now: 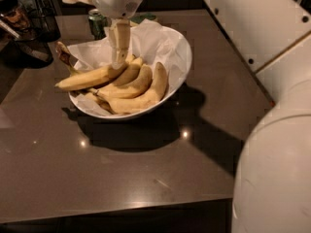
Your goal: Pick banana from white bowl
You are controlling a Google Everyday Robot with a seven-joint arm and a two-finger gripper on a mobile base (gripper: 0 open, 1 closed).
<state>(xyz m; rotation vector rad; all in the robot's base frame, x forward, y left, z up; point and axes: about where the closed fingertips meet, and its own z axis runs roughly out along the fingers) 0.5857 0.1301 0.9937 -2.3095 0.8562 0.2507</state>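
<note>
A large white bowl [177,76] lined with crumpled white paper sits on the dark table. It holds a bunch of several yellow bananas [131,84], with one banana [87,78] jutting over the left rim. My gripper [118,62] slants down from above, with its tips above the top of the bunch near the left-hand bananas. The white arm fills the right side of the view.
A green can [97,23] stands just behind the bowl on the brown table [146,174]. Dark objects [29,28] crowd the far left corner. The table's front edge runs along the bottom and its right edge lies under my arm.
</note>
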